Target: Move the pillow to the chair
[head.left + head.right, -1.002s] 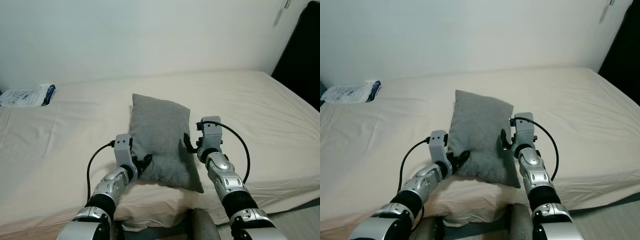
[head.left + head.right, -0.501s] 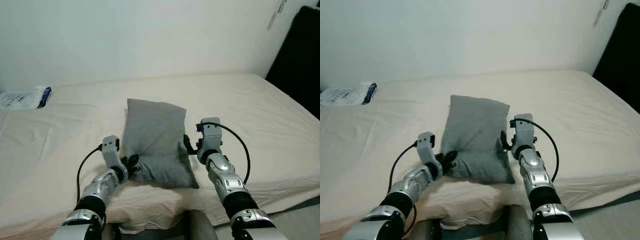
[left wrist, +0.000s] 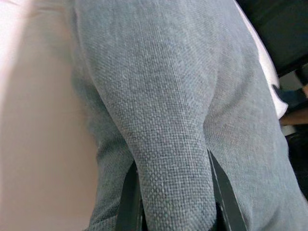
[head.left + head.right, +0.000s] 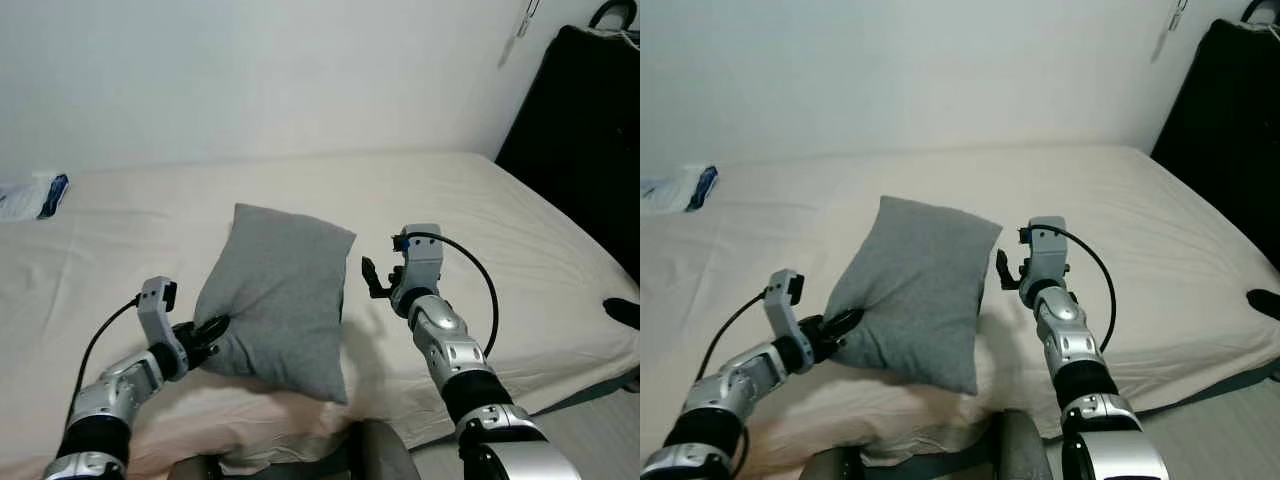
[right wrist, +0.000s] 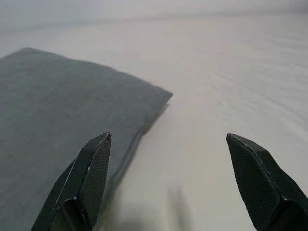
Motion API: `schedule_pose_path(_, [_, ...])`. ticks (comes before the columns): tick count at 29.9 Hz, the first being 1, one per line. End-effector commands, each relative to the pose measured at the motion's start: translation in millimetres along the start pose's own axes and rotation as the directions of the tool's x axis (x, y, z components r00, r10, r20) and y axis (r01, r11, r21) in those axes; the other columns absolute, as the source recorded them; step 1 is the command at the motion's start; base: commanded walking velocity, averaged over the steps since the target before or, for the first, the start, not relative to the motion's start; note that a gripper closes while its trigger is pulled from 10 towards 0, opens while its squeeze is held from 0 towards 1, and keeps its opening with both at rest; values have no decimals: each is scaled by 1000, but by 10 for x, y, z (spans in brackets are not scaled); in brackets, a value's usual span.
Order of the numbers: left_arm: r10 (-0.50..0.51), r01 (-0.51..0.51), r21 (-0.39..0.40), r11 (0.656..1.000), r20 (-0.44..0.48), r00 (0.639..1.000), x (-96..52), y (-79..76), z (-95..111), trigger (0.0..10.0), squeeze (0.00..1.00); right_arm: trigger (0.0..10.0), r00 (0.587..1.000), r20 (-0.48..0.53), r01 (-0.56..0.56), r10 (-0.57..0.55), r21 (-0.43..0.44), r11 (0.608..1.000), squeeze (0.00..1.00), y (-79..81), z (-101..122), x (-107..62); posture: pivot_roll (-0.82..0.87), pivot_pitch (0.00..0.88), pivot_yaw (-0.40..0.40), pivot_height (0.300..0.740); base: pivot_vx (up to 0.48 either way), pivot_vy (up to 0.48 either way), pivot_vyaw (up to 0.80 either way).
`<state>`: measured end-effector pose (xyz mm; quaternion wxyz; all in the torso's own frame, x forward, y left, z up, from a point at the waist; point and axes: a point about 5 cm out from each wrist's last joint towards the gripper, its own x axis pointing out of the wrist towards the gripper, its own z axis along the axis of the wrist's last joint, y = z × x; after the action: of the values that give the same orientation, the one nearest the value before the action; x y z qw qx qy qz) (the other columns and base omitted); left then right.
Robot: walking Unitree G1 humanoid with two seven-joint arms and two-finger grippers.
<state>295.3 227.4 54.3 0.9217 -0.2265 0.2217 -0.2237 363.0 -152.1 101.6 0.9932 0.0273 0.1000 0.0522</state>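
Soft, light grey woven-fabric pillow [image 4: 278, 295], left gripper [image 4: 207, 334] clamped on its bunched corner; right gripper [image 4: 372, 280] apart just beside it.

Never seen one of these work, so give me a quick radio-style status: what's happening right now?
Left gripper pinching grey fabric pillow, lifting it off cream bed. Right gripper open, beside the pillow, not touching. Nothing in the way.

cream bed [image 4: 500, 215] w/ grey pillow [image 4: 280, 290] near front edge, white packet [image 4: 25, 195] far left.
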Motion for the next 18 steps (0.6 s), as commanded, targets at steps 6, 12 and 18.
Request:
schedule_pose_path(6, [7,33,173,984,-222,975,-320,213,47,0,0,10000,994,-72,85,-77,123,989,0,-216,-84,-24,-39,67,-56,581,0,0,0])
schedule_pose_path(12, [36,0,186,982,-186,982,-287,202,227,0,0,10000,987,-107,145,-117,304,942,0,-391,-106,-34,-57,117,-28,581,0,0,0])
schedule_pose_path(18, [-68,99,174,980,-176,982,-135,-24,286,0,0,10000,992,-118,104,-52,500,860,0,-361,-158,-17,-58,146,-13,581,0,0,0])
